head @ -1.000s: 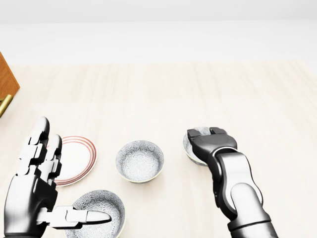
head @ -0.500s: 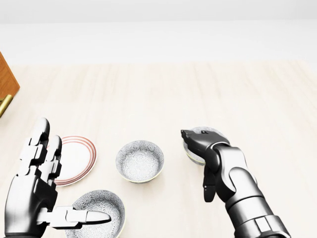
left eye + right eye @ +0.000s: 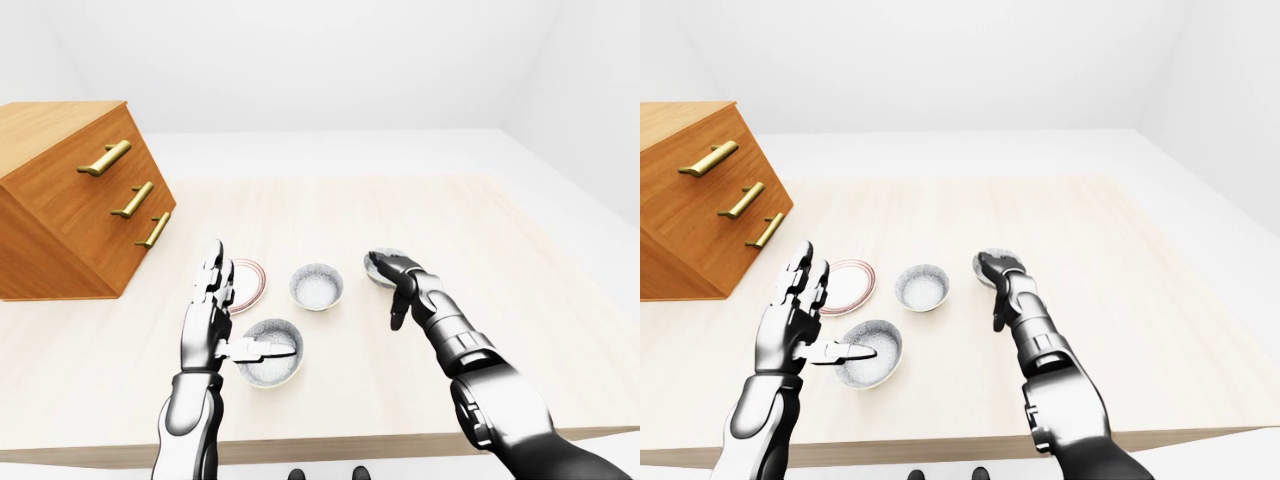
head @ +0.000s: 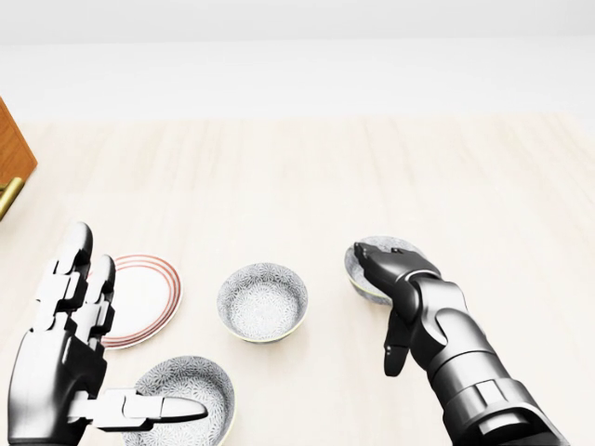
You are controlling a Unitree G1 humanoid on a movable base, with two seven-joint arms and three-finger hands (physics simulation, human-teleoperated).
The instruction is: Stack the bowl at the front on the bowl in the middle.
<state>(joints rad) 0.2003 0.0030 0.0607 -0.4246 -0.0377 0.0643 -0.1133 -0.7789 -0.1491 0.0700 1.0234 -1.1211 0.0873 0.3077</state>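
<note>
On table [image 4: 307, 177] right | right hand [image 4: 395, 279] has slid over far bowl [image 4: 364, 269], fingers curled over its rim, closing on it | left hand [image 4: 70, 344] open beside front bowl [image 4: 191, 390] | middle bowl [image 4: 262, 301] awaits; stacking unstarted

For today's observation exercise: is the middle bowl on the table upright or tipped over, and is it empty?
Upright and empty. The middle bowl sits on its base on the table, its rim level and its patterned inside bare.

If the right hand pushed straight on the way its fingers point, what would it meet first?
The right hand points up the head view; its fingers already overlap the small bowl, so it would probably meet that bowl first, though depth is unclear.
</note>
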